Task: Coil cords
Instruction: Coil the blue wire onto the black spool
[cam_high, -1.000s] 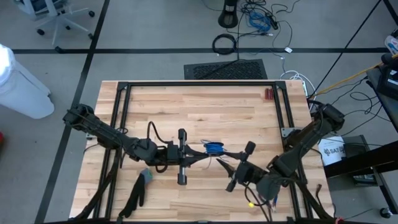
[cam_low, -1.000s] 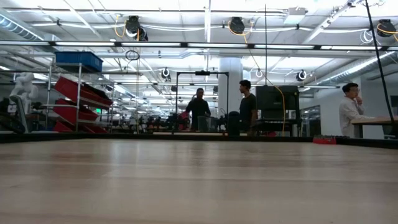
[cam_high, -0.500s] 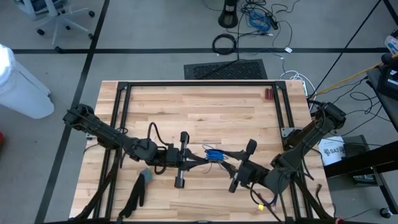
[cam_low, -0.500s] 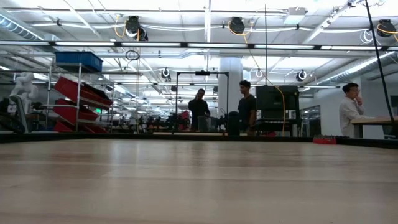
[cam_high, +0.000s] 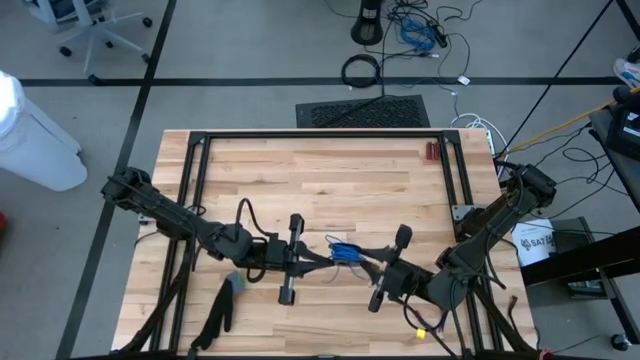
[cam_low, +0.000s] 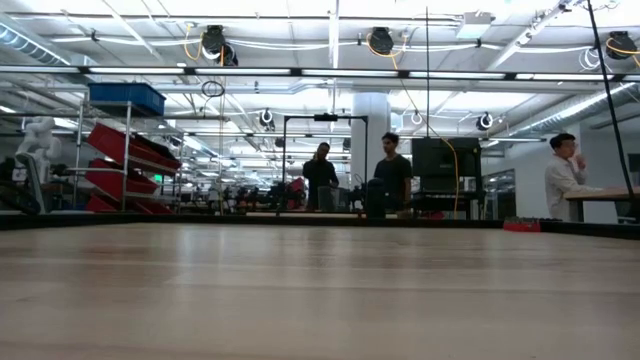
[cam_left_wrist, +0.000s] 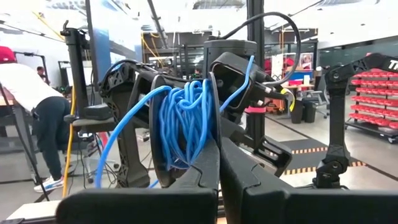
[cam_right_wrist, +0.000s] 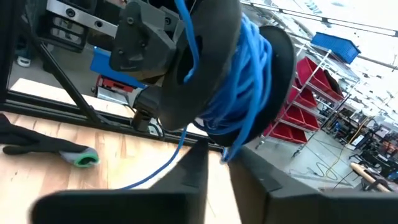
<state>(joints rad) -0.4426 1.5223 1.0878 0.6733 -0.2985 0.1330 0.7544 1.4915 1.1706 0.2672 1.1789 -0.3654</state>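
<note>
Right now pinching the blue cord (cam_high: 345, 249) with the left gripper (cam_high: 322, 257), tips pressed together on the lower edge of the wound bundle, as seen in the left wrist view. Holding that bundle off the wooden table (cam_high: 320, 180), around the middle of its depth and about midway across. Meeting it from the opposite side with the right gripper (cam_high: 366, 262), just beside the coil and facing the left one. Not showing plainly whether this second claw is clamping a strand or merely closing in on one; cannot tell.

Looking well along, judging by the coil: many turns lying bunched together between dark round flanges. Trailing at least one loose strand out of the bundle and down toward the tabletop, and running another short length up toward the right gripper. Leaving, apparently, that free tail to be wound on or tucked in, and the finished coil to be set down.

Lying apart from the work, toward the table's front left, a dark glove-like object with a green tip (cam_high: 228, 300). Resting near the far right corner, a small red item (cam_high: 432, 151), too small to identify.
</note>
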